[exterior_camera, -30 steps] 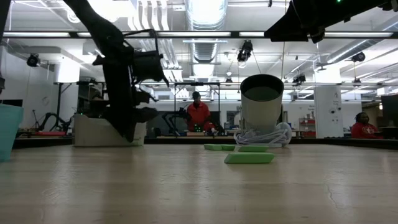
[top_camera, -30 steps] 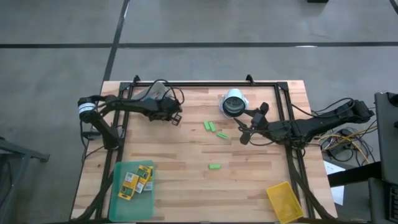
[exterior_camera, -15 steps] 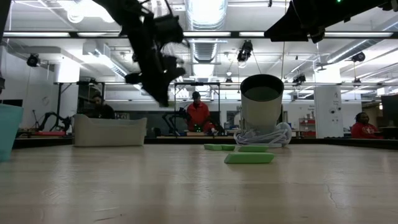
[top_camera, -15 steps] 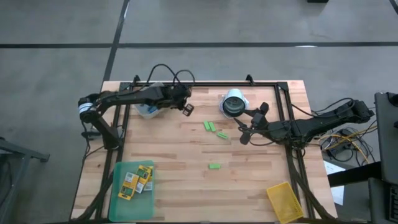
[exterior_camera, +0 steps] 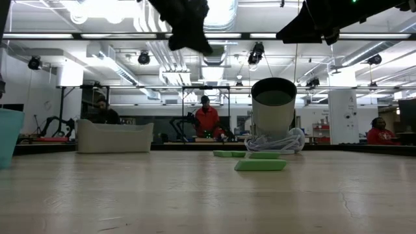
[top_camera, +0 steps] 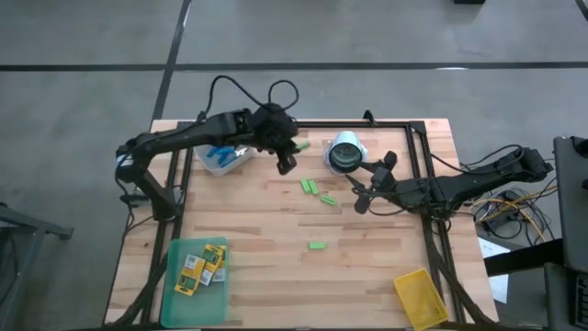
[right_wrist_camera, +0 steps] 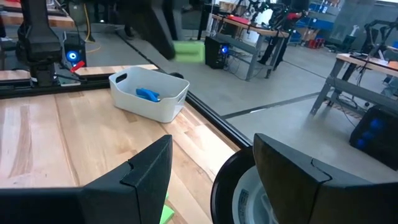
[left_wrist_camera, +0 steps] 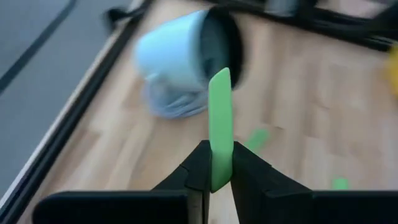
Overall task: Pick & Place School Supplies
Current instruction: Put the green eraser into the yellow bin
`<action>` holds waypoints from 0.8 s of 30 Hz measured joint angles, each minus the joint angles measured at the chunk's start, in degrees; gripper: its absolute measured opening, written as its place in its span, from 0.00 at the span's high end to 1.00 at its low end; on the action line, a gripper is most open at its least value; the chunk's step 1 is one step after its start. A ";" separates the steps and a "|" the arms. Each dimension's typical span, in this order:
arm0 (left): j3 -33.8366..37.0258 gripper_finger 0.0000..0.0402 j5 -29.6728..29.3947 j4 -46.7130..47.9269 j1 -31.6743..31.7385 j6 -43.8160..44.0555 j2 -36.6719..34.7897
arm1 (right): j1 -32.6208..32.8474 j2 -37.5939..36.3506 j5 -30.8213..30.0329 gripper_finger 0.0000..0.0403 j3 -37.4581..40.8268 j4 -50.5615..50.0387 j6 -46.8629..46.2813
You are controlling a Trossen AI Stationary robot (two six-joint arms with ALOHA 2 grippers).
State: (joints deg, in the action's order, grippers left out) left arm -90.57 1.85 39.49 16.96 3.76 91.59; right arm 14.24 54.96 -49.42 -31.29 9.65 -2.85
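Observation:
My left gripper (top_camera: 288,162) hangs high over the table's far part, between the white bin (top_camera: 223,159) and the pale cup (top_camera: 344,152), shut on a light-green eraser block (left_wrist_camera: 221,118). The block also shows in the right wrist view (right_wrist_camera: 188,51). Blue-handled scissors (right_wrist_camera: 148,94) lie in the white bin. Four more green blocks (top_camera: 312,187), (top_camera: 327,199), (top_camera: 317,245) lie flat on the table. Crayon boxes (top_camera: 202,265) sit in the green tray (top_camera: 175,299). My right gripper (top_camera: 366,187) waits open beside the cup. My left gripper pinches the green block's near end (left_wrist_camera: 218,169) between its two fingers, on the block's two broad faces. The rest of the block sticks out forward past the fingertips, along the fingers. It is lifted clear of the table.
A yellow bin (top_camera: 421,296) lies at the near right corner. A black frame (top_camera: 303,124) runs along the table's far edge and sides. The cup stands on a bunched white cloth (exterior_camera: 276,142). People sit in the room behind the table.
My left gripper has risen steeply from beside the white bin, gone toward the table's right and the cup, and rolled its wrist. It has stayed shut. In the low view it has climbed from table height to the top edge.

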 joint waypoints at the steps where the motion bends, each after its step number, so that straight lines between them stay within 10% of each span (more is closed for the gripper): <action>1: -0.57 0.89 1.96 -0.02 -0.53 -1.64 -0.02 | 0.00 0.00 0.05 0.46 0.00 0.00 0.03; 24: -1.02 0.89 7.27 -12.28 -12.60 -15.85 0.41 | 0.00 -0.04 25.90 0.46 0.00 13.43 10.54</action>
State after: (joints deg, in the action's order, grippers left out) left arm -91.59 9.13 27.21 4.36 -12.09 92.01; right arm 14.24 54.92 -23.52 -31.29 23.08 7.69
